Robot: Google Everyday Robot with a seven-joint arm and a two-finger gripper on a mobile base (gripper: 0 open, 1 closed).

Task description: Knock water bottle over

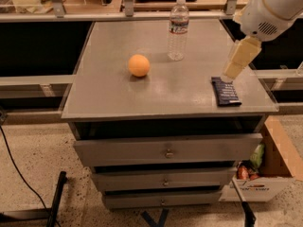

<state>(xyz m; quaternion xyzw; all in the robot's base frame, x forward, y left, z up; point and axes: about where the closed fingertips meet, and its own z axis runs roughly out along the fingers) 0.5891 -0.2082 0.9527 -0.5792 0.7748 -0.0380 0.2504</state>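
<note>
Cream pincer hovers over dark packet, apart from water bottle; opening cannot be told.

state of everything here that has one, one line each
water bottle: upright, cap on, not knocked over
orange ball: resting on cabinet top, left of the water bottle
dark packet: lying flat near right edge
end effector: above the dark packet's far end, apart from the water bottle
cardboard box: open, on floor at right
</note>
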